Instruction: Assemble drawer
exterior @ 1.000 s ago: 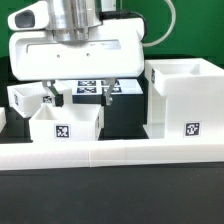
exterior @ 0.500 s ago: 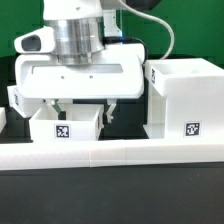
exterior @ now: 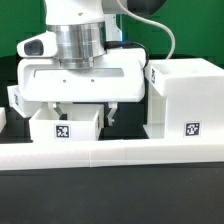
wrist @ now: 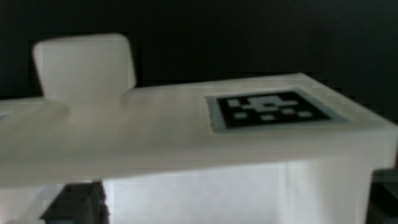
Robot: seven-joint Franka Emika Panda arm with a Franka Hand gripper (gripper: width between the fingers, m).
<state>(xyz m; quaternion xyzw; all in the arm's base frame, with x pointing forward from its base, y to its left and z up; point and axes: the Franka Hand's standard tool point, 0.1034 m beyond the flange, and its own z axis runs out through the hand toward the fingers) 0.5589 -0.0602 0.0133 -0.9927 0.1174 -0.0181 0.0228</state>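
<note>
A small white open-top tray (exterior: 65, 129) with a black-and-white tag on its front stands just behind the long low white wall. My gripper (exterior: 82, 111) hangs right over it, open, with its dark fingertips (exterior: 110, 113) down at the tray's rim level and nothing held. In the wrist view the tray (wrist: 214, 130) fills the picture, its tag facing up. The large boxy housing (exterior: 185, 98) stands on the exterior view's right. A second small tray (exterior: 16, 100) peeks out on the exterior view's left, mostly hidden.
The long low white wall (exterior: 110, 153) runs across the front of the table. The housing stands close beside my hand on the exterior view's right. The marker board is hidden behind my hand.
My hand has come down over the small tray, and it now hides the marker board that showed behind it a second ago. The fingers stay spread. The parts have not moved.
</note>
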